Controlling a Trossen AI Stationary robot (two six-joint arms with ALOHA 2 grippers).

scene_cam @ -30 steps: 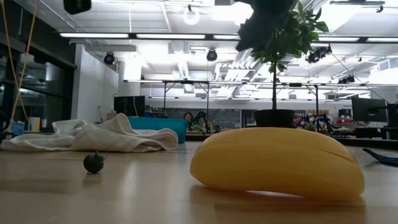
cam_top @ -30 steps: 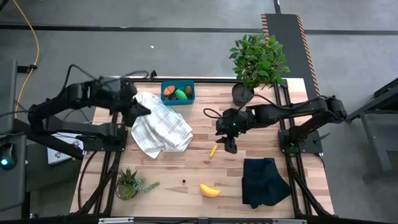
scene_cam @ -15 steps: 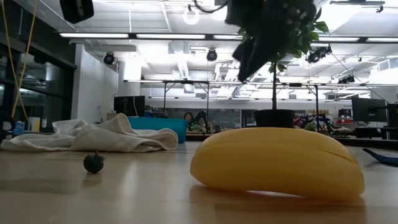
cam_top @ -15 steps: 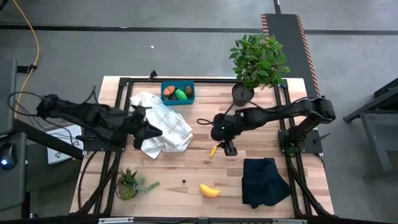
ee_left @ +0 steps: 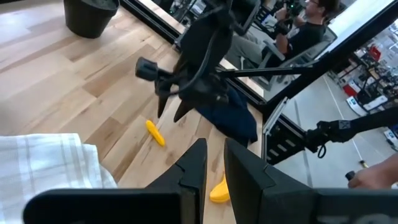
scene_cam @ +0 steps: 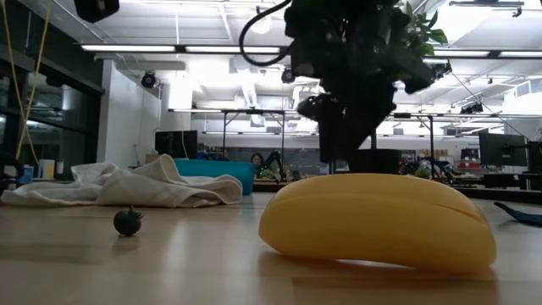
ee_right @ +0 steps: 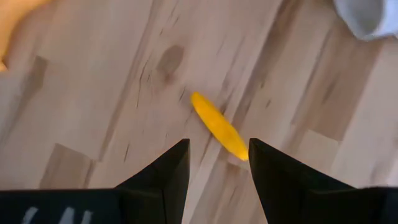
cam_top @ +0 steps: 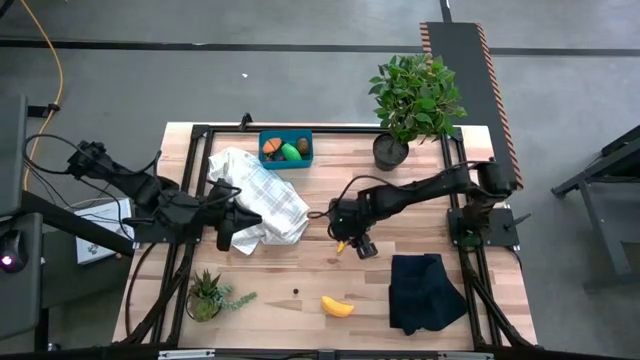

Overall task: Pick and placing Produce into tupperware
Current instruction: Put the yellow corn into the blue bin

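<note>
Right gripper point(cam_top: 347, 243): fingers parted, hovering over a small yellow produce piece point(ee_right: 218, 126) at table centre — gripping nothing.
Right arm: stretched from three o'clock toward the middle, wrist tipped down.
Left gripper point(cam_top: 224, 238): fingers nearly pressed together, empty, at the white checked cloth's point(cam_top: 262, 200) seven o'clock corner.
Tupperware point(cam_top: 285, 149): teal, at twelve o'clock — orange and green pieces inside.
Banana point(cam_top: 337, 306): at six o'clock.
Hard to make out: tiny dark berry point(scene_cam: 128, 221).
</note>
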